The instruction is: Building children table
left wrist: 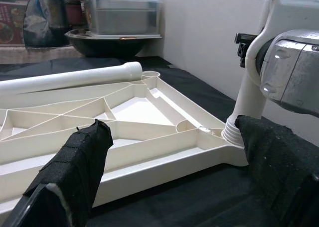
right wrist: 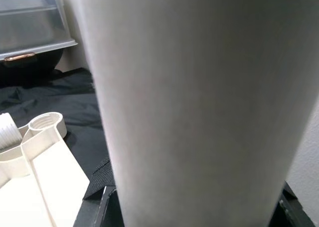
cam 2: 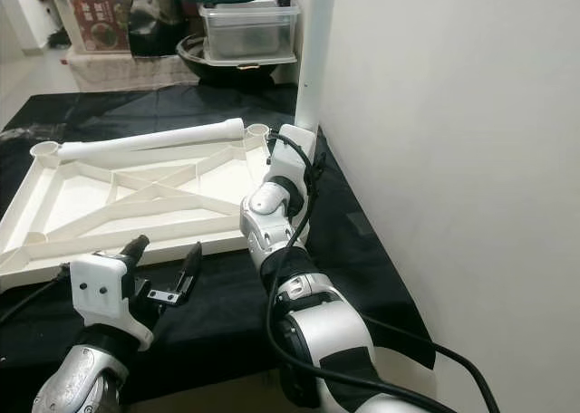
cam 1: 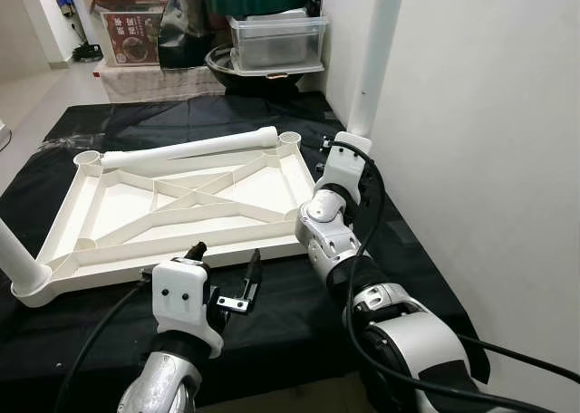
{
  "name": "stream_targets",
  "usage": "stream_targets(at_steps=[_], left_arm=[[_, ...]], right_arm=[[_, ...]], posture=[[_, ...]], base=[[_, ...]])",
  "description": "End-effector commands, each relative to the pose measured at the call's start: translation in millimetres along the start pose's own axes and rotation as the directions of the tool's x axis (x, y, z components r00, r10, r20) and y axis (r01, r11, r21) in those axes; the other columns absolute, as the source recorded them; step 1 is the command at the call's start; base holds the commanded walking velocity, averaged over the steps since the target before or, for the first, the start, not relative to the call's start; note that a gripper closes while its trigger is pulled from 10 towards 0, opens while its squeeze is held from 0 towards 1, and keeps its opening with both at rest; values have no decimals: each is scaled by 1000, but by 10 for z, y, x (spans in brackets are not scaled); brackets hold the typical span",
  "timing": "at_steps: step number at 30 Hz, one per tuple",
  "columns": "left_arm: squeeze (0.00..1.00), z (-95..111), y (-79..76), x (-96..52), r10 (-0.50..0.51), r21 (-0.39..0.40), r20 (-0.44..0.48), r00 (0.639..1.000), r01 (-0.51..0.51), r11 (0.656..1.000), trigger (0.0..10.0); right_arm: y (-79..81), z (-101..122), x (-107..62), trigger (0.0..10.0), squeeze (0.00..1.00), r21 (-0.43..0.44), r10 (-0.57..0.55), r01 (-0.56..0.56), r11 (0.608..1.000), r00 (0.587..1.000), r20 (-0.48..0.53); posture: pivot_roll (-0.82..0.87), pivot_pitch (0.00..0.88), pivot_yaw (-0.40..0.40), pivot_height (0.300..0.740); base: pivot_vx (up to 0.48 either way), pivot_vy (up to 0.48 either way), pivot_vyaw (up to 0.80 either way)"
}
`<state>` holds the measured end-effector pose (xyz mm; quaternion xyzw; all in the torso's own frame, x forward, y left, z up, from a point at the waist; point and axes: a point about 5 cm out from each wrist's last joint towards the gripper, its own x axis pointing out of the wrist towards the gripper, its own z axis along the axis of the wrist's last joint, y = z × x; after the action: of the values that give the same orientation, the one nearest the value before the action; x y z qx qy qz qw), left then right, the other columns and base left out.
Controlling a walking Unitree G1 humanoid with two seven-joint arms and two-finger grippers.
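Judging from the left eye view, the job is roughly half done: the white tabletop [cam 1: 181,205] lies underside up on the black-draped bench [cam 1: 299,318], one leg [cam 1: 18,259] stands in its near left corner, and an upright leg [cam 1: 376,55] rises at the right corner where the right pincer [cam 1: 337,152] reaches. A loose leg [cam 1: 190,148] lies along the far edge, and the far sockets look empty. The left pincer [cam 1: 227,266] hovers just before the near rim, fingers spread, holding nothing.

From the left wrist view, the upright leg's threaded foot [left wrist: 233,132] sits at the corner socket; whether it is fully seated I cannot tell.

Seen from the right wrist view, the white leg passes between the black fingers [right wrist: 102,192], so the right pincer seems to be pinching it.
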<state>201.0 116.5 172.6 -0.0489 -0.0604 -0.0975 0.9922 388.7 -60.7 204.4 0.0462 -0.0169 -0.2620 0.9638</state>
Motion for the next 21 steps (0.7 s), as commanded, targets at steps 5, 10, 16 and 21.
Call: stream_targets(at_steps=[5, 10, 16, 21], left_arm=[[0, -72, 10, -9, 4, -1, -32, 999, -4, 1000, 10000], [0, -91, 15, -8, 3, 0, -35, 999, -3, 1000, 10000], [0, -88, 24, -1, 1, 5, -33, 999, -1, 1000, 10000], [0, -90, 25, 5, 4, 6, -32, 999, -4, 1000, 10000]], right_arm=[[-57, -249, -27, 10000, 1000, -26, 16, -19, 999, 993, -118], [-120, -253, 17, 10000, 1000, -53, 57, -61, 997, 995, -78], [-161, -207, 55, 10000, 0, -24, 180, -180, 983, 984, -10], [-173, -181, 76, 10000, 0, 56, 307, -307, 950, 952, 5]], posture=[[-20, 37, 13, 740], [-1, 22, 22, 740], [6, 17, 26, 740], [6, 11, 18, 740]], base=[[0, 0, 0], [0, 0, 0], [0, 0, 0], [0, 0, 0]])
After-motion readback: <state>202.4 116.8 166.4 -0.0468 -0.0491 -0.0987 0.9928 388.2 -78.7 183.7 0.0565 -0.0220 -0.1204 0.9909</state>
